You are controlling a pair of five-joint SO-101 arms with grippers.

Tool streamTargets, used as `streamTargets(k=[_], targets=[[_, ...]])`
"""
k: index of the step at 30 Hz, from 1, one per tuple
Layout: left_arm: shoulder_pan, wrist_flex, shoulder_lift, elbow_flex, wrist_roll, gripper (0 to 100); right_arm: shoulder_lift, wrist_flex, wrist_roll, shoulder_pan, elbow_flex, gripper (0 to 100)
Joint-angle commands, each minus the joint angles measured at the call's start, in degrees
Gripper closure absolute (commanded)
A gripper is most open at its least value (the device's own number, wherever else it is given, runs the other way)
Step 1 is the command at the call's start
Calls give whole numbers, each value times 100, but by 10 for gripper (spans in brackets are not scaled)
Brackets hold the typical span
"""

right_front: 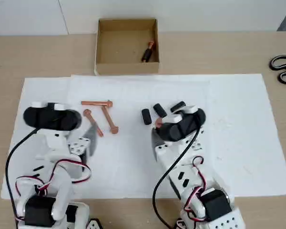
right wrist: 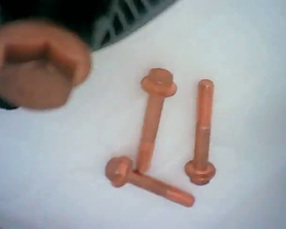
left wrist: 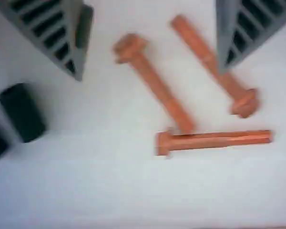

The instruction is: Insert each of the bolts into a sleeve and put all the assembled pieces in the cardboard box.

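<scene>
Three copper bolts lie loose on the white paper: one (right_front: pixel 96 103) crosswise, two (right_front: pixel 93 122) (right_front: pixel 109 119) slanted below it. My left gripper (right_front: pixel 89 138) stands open just beside them; in the left wrist view its grey fingers (left wrist: pixel 62 43) flank the bolts (left wrist: pixel 155 88). Black sleeves (right_front: pixel 146 116) (right_front: pixel 159 110) (right_front: pixel 178 106) lie mid-paper. My right gripper (right_front: pixel 156 133) is right next to them, shut on a bolt whose head (right wrist: pixel 38 64) looms close in the right wrist view. The cardboard box (right_front: pixel 101 47) at the back holds one assembled piece (right_front: pixel 148 51).
The white paper (right_front: pixel 238 143) covers most of the wooden table. Scissors (right_front: pixel 283 68) lie at the far right edge. Both arms' bodies and cables occupy the front of the table.
</scene>
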Motion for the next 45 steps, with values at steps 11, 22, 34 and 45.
streamTargets(k=[11, 22, 34, 45], targets=[[-1495, 290, -237, 462, -598, 825, 1640, -154, 510, 1429, -1582, 996], [-1521, 281, -255, 462, -598, 825, 7108, -1921, 466, 1411, -6136, 995], [-1530, 281, -255, 637, -598, 825, 11943, -4787, 475, 1130, -9899, 995], [-1530, 281, -255, 637, -598, 825, 14510, -4804, 492, 769, -12413, 995]])
